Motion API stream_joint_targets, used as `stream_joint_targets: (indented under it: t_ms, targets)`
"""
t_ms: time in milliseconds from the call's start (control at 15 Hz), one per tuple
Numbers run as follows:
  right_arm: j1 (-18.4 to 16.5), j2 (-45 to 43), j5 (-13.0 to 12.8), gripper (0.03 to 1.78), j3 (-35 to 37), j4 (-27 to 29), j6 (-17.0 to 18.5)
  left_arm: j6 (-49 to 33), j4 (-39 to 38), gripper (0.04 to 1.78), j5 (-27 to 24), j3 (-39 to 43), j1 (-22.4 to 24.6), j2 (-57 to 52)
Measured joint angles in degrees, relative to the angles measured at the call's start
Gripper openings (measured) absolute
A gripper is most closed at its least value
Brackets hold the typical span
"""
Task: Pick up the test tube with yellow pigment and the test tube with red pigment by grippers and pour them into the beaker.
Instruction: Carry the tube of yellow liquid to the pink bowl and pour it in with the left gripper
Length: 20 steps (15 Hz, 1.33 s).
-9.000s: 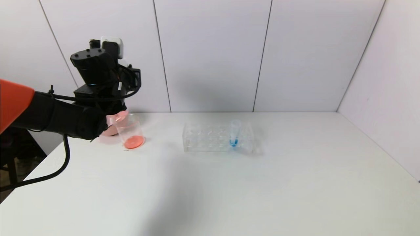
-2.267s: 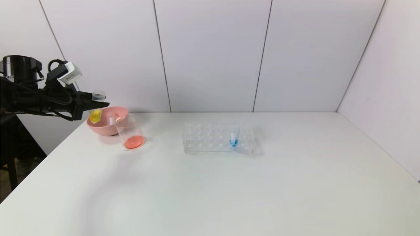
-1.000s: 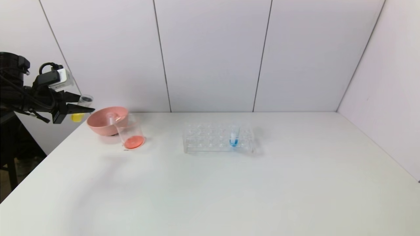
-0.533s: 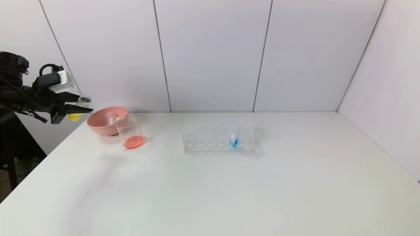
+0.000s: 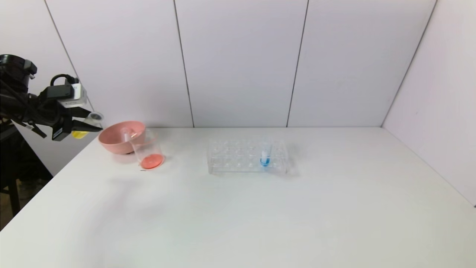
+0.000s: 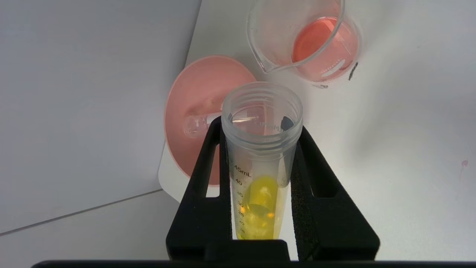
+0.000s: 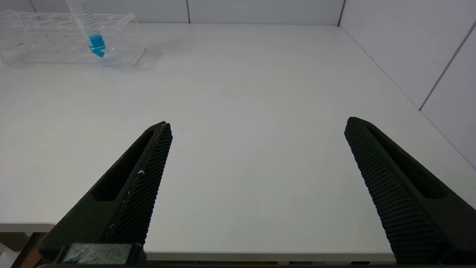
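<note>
The left claw [image 5: 87, 125] hangs off the worktop's [image 5: 260, 208] far-left corner, pinching the test tube with yellow pigment [image 6: 260, 163] between its two fingers [image 6: 202, 178]. In the left wrist view the tube's open mouth leads past the fingertips and the yellow liquid sits back at the rounded end near the claw's base, so the long axis runs along the fingers and is tipped toward level. From the head view, the beaker [image 5: 148, 149] lies at about four o'clock from this claw, near but clearly apart, with the pink bowl [image 5: 121, 137] between them. That offset is what the pour turns on, in my judgement: the mouth points roughly the right way but is not yet over the beaker's rim. The left arm is far nearer; the right claw [image 7: 256, 149], spread wide and empty, hovers low over the worktop's near-right part, well away from the glassware. Counted: one beaker with red-orange liquid in its bottom, one pink bowl, one clear rack [image 5: 247, 156], one blue-tipped tube [image 5: 265, 154] standing in the rack, one yellow tube in the claw, and one clear tube lying in the bowl [image 6: 195, 124], probably the test tube with red pigment, now drained.
</note>
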Motion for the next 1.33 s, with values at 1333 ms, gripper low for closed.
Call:
stream_joint_targets:
  t_ms: [1333]
  targets:
    - [0.0, 0.0, 0.0, 1.7, 0.0, 0.0, 0.0, 4.2, 2.8, 0.46, 9.4, -2.5, -3.9, 2.4]
